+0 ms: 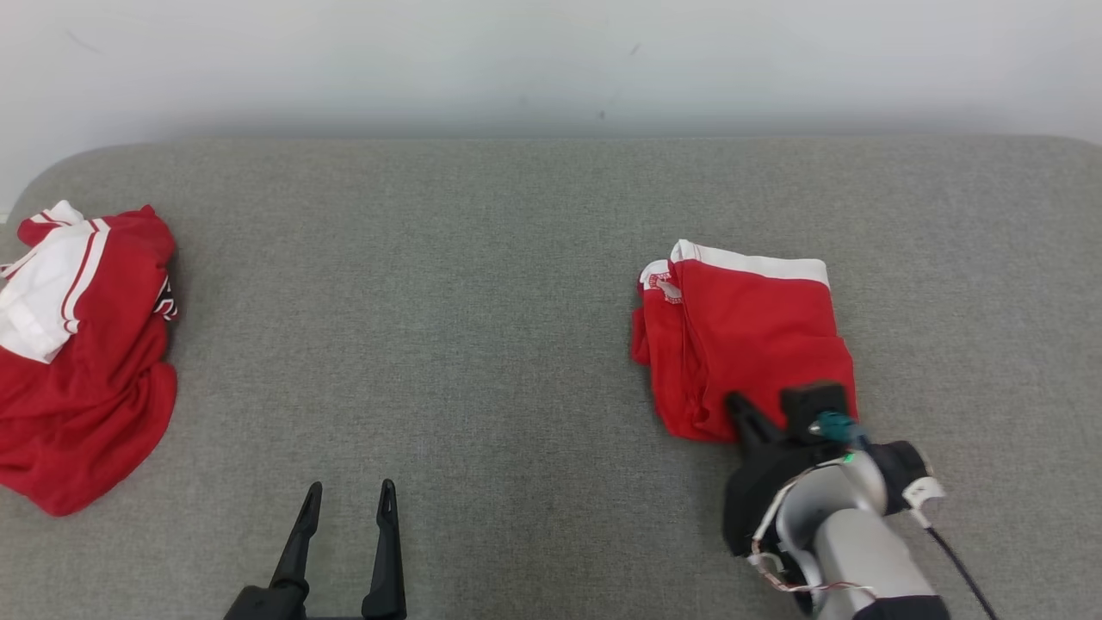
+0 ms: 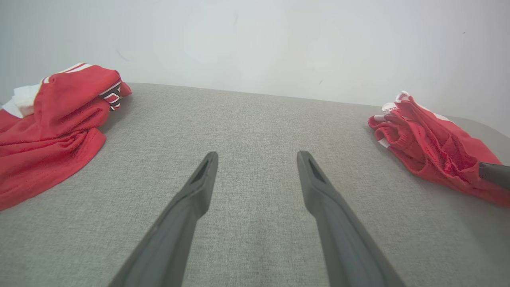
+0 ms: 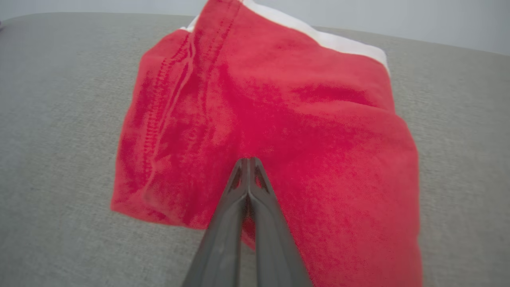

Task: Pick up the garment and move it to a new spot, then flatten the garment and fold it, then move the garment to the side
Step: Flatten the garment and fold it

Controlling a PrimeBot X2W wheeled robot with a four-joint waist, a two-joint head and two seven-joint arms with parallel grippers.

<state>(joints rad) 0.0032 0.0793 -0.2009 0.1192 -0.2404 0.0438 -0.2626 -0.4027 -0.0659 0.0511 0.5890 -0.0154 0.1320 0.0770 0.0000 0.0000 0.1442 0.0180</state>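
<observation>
Two garments lie on the surface. The crumpled red-and-white garment [image 1: 86,362] sits at the far left edge of the head view, a loose heap with a white striped panel on its upper part, well apart from both grippers. Bare cloth separates it from the folded red garment [image 1: 745,344], and nothing stands between the two. The left gripper [image 1: 350,487] is at the lower centre-left. Its two dark fingers are spread apart and grasp nothing, with the tips over bare surface.

The work surface [image 1: 482,284] is a grey woven upholstery with rounded far corners. Its far edge meets a plain pale wall [image 1: 551,60].

The folded red garment lies right of centre as a compact block, with a white band along its far edge and layered folds at its left side. The right gripper [image 3: 248,160] reaches it from the near side, on a pale forearm [image 1: 852,534] at the lower right. In the right wrist view its fingers are pressed together along their length. The tips meet on the top layer of the garment, a little in from the near edge, and the near hem passes beneath the fingers. Whether a pinch of fabric is caught between the tips cannot be told. In the left wrist view, one dark finger [image 2: 494,174] of the right gripper touches the garment's near edge.
</observation>
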